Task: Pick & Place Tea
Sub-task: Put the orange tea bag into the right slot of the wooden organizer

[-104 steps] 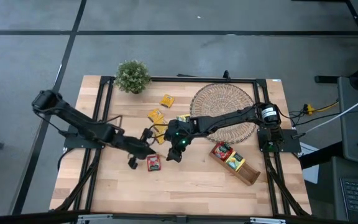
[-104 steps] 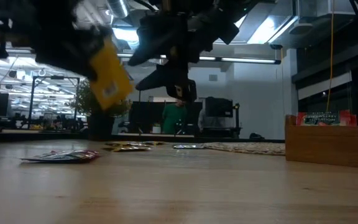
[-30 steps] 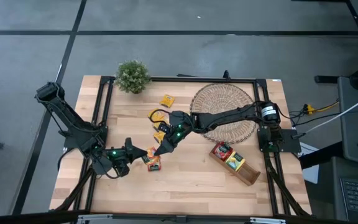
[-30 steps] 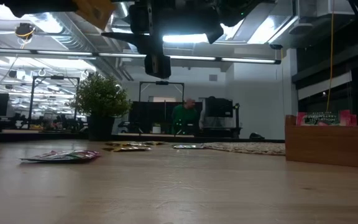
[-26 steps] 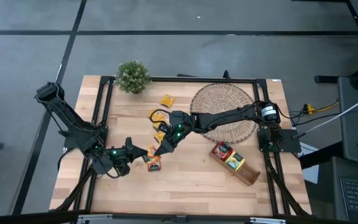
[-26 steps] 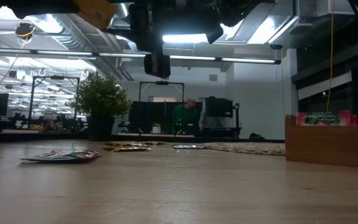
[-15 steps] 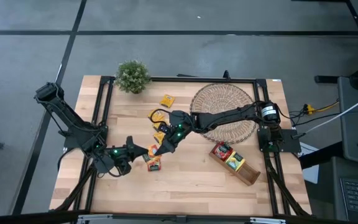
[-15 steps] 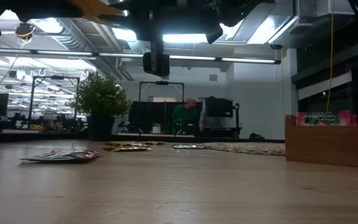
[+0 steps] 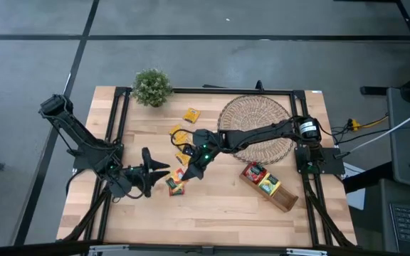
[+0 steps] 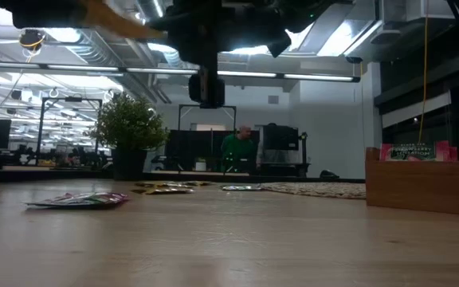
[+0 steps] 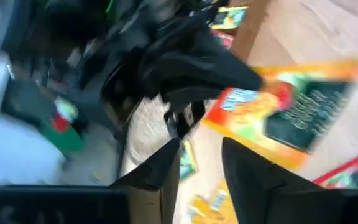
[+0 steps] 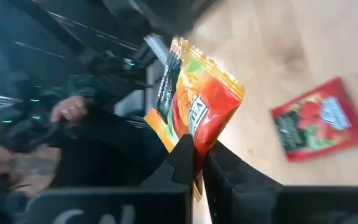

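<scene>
An orange-and-yellow tea sachet [image 12: 199,102] hangs in the air over the table's middle, between my two grippers. My right gripper [image 9: 188,173] is shut on it. My left gripper [image 9: 158,163] faces it from the table's left with its fingers [image 11: 166,168] open, the sachet [image 11: 291,106] just beyond their tips. A red sachet [image 9: 174,187] lies flat on the wood below. More sachets [image 9: 179,133] lie farther back, beside the round woven mat [image 9: 256,128]. My right gripper pinches the orange sachet by one edge [image 12: 194,142] between its two fingers. The fingers come slanting down from the table's right. The sachet stands out beyond the fingertips toward my left gripper, lifted clear of the table.
A long wooden tray [image 9: 270,188] with sachets standing in it lies near the right edge. A small potted plant [image 9: 151,87] stands at the far left corner. Bare wood stretches along the near edge [image 9: 212,224].
My left gripper has rolled about its own line and opened, letting go of the orange sachet. The sachet now stays in my right gripper, still clear of the table. Both grippers have risen a little.
</scene>
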Robot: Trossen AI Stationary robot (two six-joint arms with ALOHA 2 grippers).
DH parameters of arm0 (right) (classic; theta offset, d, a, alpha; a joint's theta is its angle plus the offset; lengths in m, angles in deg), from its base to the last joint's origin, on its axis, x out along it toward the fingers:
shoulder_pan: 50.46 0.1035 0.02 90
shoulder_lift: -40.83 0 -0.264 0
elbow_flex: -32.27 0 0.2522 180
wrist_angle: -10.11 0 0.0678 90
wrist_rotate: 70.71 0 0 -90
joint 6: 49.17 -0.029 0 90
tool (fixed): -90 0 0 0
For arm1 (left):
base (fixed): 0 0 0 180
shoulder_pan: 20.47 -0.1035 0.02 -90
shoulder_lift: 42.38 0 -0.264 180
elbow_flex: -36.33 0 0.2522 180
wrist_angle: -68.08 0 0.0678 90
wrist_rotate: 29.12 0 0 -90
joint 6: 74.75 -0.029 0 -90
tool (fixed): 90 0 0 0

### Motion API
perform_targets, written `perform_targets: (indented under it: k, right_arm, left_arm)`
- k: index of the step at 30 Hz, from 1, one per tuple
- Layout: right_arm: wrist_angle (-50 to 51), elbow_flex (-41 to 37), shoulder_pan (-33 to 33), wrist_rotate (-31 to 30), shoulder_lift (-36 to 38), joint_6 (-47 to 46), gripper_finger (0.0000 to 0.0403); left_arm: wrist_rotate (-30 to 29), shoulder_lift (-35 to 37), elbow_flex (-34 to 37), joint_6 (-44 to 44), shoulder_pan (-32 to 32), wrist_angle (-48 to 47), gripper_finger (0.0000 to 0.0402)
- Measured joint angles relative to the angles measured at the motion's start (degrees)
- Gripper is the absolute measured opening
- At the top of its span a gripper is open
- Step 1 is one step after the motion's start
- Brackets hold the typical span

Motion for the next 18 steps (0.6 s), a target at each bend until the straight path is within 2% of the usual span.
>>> perform_targets:
  k: [5,8,12,18]
  right_arm:
    - [6.33,0.0,0.09,-6.3,0.52,5.67,0.0031]
    - [10.09,0.0,0.36,-11.24,1.62,9.6,0.0027]
    - [14.76,-0.02,1.37,-15.21,4.43,13.88,0.0017]
    - [21.45,-0.04,3.43,-28.89,8.28,17.56,0.0038]
  left_arm:
    - [6.77,1.43,0.0,21.63,-3.73,-9.79,0.0144]
    - [9.41,2.97,0.0,30.68,-6.01,-14.34,0.0153]
    - [10.71,5.57,0.0,35.23,-7.56,-15.71,0.0157]
    - [10.74,6.69,0.0,37.7,-9.19,-11.84,0.0155]
